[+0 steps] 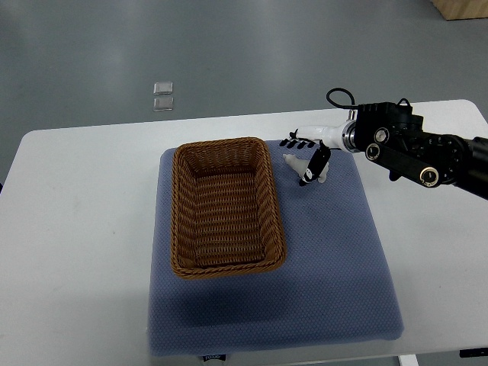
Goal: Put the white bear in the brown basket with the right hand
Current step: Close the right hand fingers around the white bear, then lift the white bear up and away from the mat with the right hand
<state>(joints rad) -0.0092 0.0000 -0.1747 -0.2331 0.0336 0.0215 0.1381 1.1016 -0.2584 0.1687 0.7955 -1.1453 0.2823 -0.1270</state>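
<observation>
The white bear lies on the blue mat just right of the brown wicker basket, near the basket's far right corner. My right arm comes in from the right edge, and the right hand hovers right at the bear. Its fingers are stretched out to the left just beyond the bear. The black thumb lies across the bear's top and hides part of it. The hand is not closed around the bear. Nothing lies inside the basket. The left arm is not in view.
The blue mat lies on a white table and carries the basket and the bear. Two small clear squares lie on the grey floor beyond the table's far edge.
</observation>
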